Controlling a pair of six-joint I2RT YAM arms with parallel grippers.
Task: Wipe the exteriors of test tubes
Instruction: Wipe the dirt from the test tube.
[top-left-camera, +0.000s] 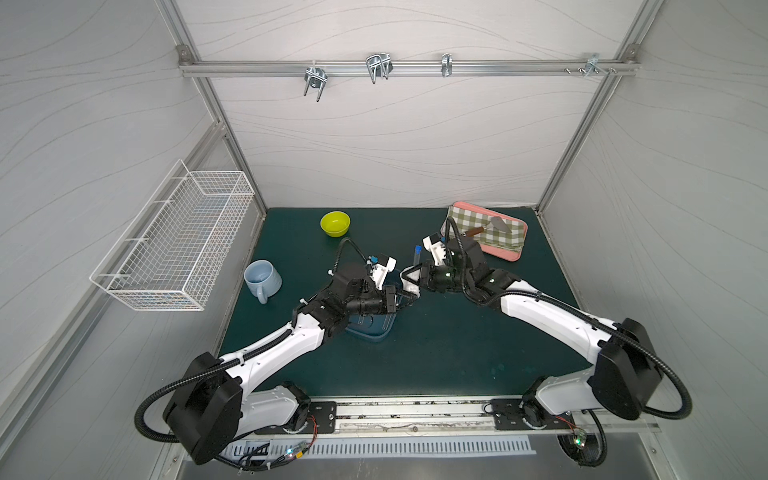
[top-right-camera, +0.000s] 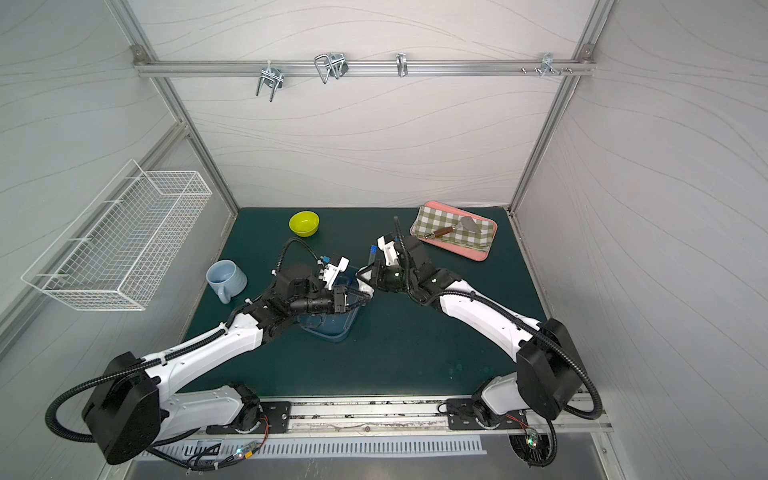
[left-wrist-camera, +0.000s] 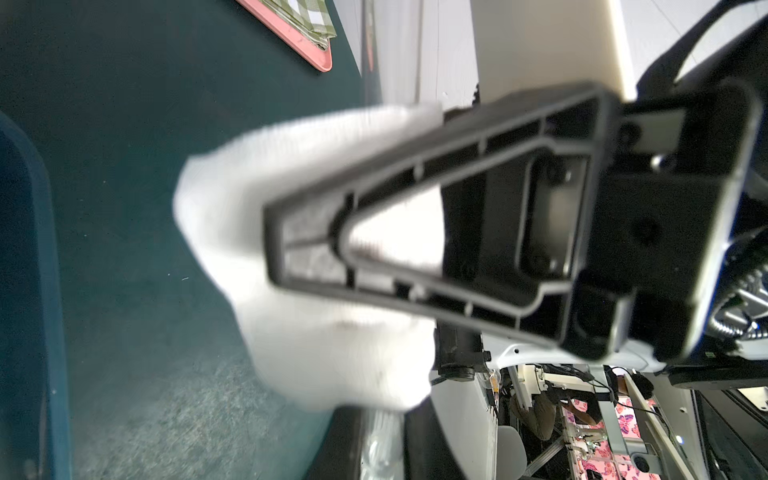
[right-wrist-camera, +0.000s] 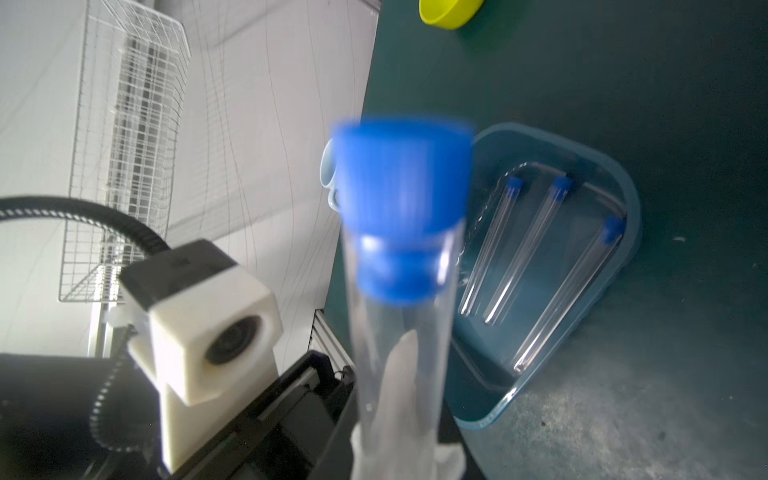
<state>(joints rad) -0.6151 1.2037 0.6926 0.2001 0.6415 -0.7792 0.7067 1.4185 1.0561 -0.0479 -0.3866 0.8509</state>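
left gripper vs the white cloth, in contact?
Touching. The left wrist view shows the white cloth pinched in the shut right gripper, bulging out around its fingertip.

you see one clear, blue-capped test tube (right-wrist-camera: 399, 316) raised in the air, and three matching tubes (right-wrist-camera: 492, 245) (right-wrist-camera: 525, 249) (right-wrist-camera: 569, 295) lying side by side, caps together, in the blue tray (right-wrist-camera: 505, 409).
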